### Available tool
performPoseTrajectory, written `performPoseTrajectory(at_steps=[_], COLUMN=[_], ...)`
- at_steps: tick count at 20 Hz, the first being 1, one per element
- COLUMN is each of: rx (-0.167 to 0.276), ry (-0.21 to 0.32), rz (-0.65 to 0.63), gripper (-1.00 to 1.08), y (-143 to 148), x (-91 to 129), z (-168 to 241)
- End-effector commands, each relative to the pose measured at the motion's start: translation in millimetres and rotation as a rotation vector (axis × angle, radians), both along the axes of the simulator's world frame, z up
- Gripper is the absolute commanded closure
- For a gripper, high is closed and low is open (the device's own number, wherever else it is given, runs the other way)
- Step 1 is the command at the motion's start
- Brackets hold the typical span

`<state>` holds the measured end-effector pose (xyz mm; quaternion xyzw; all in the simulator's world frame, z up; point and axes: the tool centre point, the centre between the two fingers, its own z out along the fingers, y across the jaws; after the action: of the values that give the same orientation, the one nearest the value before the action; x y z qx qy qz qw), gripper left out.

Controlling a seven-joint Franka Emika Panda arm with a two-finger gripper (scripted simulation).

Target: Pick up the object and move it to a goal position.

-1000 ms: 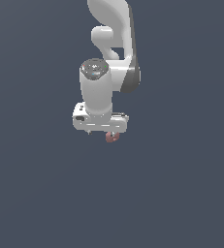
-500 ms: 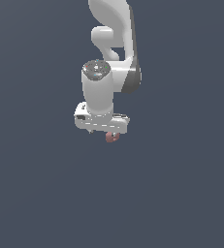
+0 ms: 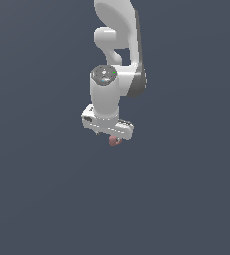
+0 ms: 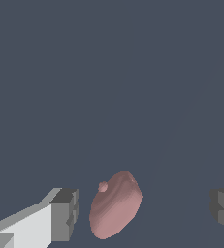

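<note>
Arm (image 3: 117, 55): white Panda, reaching down from the top of the exterior view against a plain dark grey-blue ground, wrist pointing downward.

Gripper (image 4: 145, 213): standing wide open. In the wrist view the two fingers are sitting well apart, with a broad gap between them; one grey pad (image 4: 65, 214) is showing beside the lump, the other at the frame's edge.

Gripper, exterior view (image 3: 112, 138): white body lying crosswise under the wrist; the fingers themselves are too small to make out there.

Object (image 4: 115, 205): rounded reddish-pink lump with a small nub on its surface, lying between the fingers, much closer to one pad than the other. A thin dark gap is showing between it and the nearer pad; the far pad is well clear of it.

Object, exterior view (image 3: 115, 141): peeking out just beneath the gripper body, under its right half.

Grasp: released; neither pad is pressing on the lump.
</note>
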<state>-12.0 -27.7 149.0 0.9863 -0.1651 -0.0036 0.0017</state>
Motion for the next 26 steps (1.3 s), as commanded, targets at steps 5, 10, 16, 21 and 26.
performPoseTrajectory(at_steps=[5, 10, 16, 21, 26], rx=[0.001, 0.002, 0.001, 0.001, 0.0], ry=[-0.001, -0.002, -0.003, -0.005, -0.006], rz=[-0.167, -0.296, -0.453, -0.582, -0.686], gripper=[-0.92, -0.92, -0.92, -0.92, -0.92], y=[9, 15, 22, 27, 30], x=[-11, -19, -30, -39, -46], z=[-11, -19, -29, -36, -42])
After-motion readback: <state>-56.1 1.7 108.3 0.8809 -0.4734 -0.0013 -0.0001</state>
